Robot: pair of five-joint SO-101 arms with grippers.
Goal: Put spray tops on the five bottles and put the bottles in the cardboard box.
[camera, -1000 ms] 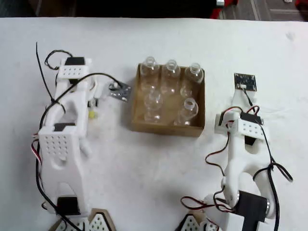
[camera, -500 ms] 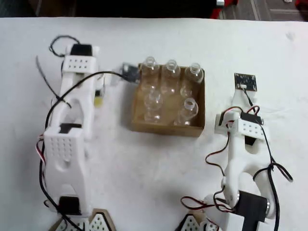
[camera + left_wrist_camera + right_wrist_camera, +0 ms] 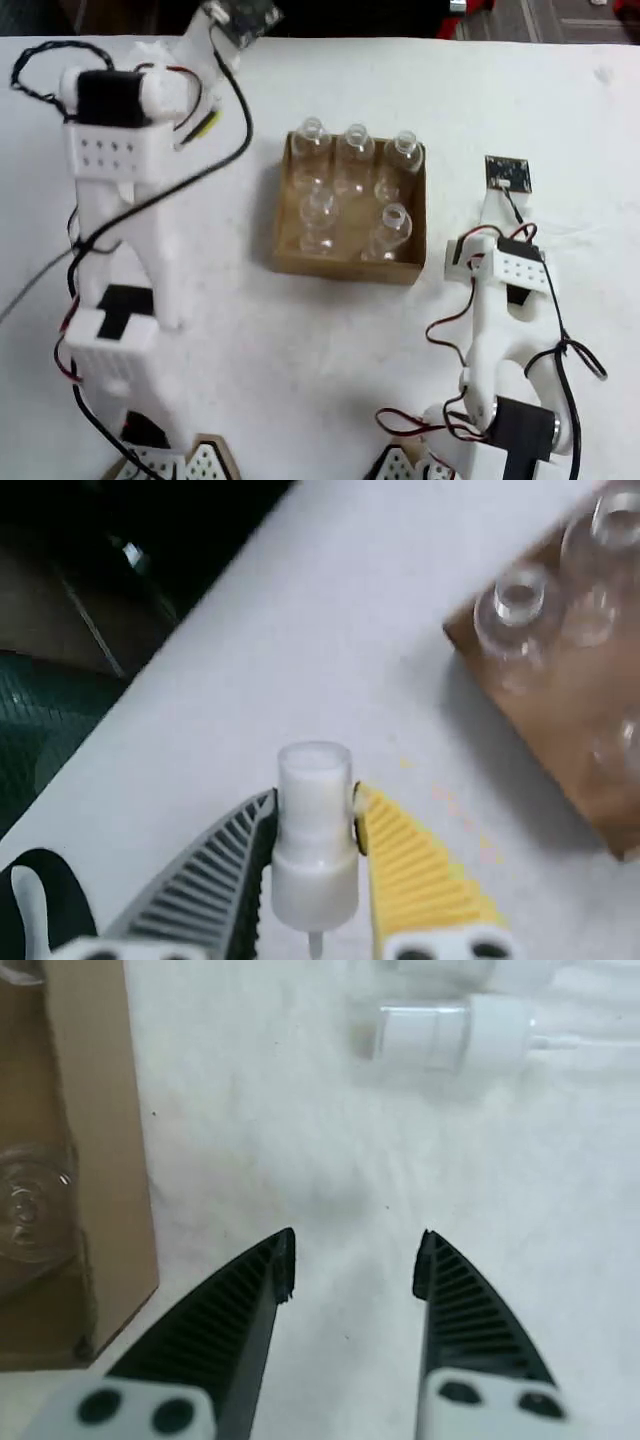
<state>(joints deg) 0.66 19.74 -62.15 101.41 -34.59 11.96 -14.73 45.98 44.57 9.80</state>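
A cardboard box point(image 3: 349, 264) stands mid-table and holds several clear bottles point(image 3: 352, 150) with bare necks. My left arm point(image 3: 115, 150) is raised over the table's far left part, its yellow finger point(image 3: 205, 125) showing beside it. The left gripper point(image 3: 315, 800) is shut on a white spray top point(image 3: 315, 830), held upright; the box point(image 3: 560, 710) and a bottle point(image 3: 520, 605) lie off to one side below it. My right gripper point(image 3: 355, 1250) hangs open just above the table beside the box wall point(image 3: 95, 1140). A spray top point(image 3: 455, 1032) lies on its side ahead of it.
The right arm point(image 3: 505, 300) stands right of the box, with red and black cables looping around it. Arm bases point(image 3: 170, 460) sit at the near edge. Beyond the far table edge point(image 3: 180, 630) is dark floor. White tabletop point(image 3: 300, 350) spreads in front of the box.
My left arm has lifted from the table beside the box and swung up toward the far left, carrying the spray top. The right arm has stayed still.
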